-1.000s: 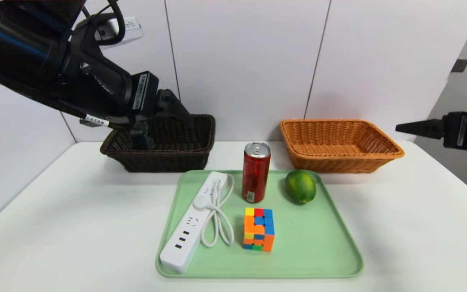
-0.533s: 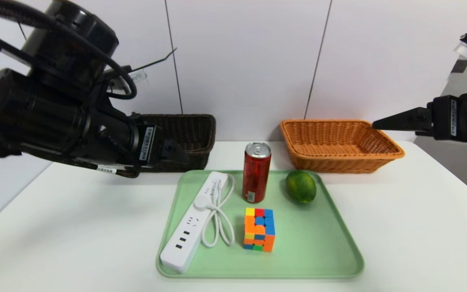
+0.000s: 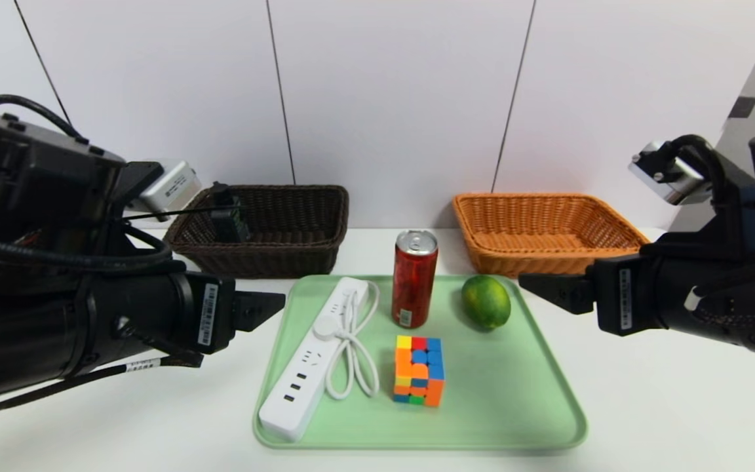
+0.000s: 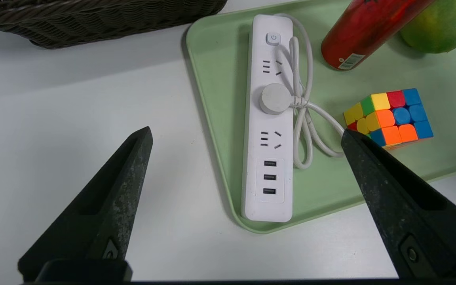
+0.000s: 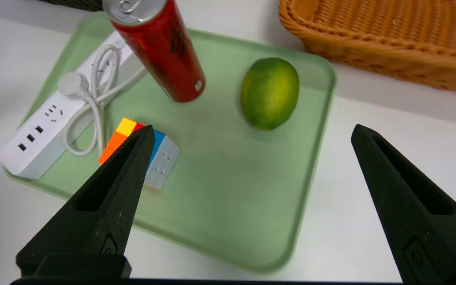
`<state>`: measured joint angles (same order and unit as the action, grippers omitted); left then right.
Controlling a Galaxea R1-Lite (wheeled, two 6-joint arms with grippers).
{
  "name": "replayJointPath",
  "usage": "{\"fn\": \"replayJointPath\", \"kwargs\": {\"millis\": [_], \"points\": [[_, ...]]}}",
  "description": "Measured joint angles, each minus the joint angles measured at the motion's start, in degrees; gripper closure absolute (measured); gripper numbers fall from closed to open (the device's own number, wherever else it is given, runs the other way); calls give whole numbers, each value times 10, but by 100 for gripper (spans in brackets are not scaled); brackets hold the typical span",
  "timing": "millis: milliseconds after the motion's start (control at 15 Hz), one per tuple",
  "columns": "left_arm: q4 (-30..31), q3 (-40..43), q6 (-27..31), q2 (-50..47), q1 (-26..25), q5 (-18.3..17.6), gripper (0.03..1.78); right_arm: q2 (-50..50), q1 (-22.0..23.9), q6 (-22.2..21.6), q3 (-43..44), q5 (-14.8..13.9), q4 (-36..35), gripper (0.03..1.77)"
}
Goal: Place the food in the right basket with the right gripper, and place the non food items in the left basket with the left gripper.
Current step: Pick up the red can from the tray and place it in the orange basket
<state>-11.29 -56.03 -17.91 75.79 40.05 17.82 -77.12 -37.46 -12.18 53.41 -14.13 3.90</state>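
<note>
Both the left gripper (image 3: 272,307) and right gripper (image 3: 535,286) hover with jaws apart, empty, beside the green tray (image 3: 515,393) holding the lime (image 3: 485,301), can (image 3: 414,278), cube (image 3: 419,370) and power strip (image 3: 309,367) on the bench

- You were looking at a staged test bench in a lab or plain office room, not a home.
- The white table (image 3: 89,419) was bare apart from a tidy set-up: one green tray (image 3: 515,406) in the middle, a dark wicker basket (image 3: 286,249) and an orange wicker basket (image 3: 548,262) set apart behind it.
- Behind them you had only flat white wall panels (image 3: 390,98) with thin dark seams.
- The tray's load was an unrelated mix: power strip (image 3: 299,380), puzzle cube (image 3: 419,370), red can (image 3: 413,278), lime (image 3: 485,301).
</note>
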Motion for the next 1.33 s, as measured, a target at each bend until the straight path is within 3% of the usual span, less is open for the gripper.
{"fn": "replayJointPath", "kwargs": {"millis": [200,400,600,933,1333], "points": [[95,87,24,-29,2,30,12,-10,-48,34,-80,-6,-163,9],[164,143,29,-41,2,67,12,-31,-81,39,-136,4,-262,9],[169,168,30,-49,1,119,12,-71,-97,46,-190,7,-390,9],[170,185,29,-66,-1,130,12,-164,-101,57,-221,8,-586,9],[191,184,30,-70,-9,128,12,-251,-81,69,-211,4,-679,9]]}}
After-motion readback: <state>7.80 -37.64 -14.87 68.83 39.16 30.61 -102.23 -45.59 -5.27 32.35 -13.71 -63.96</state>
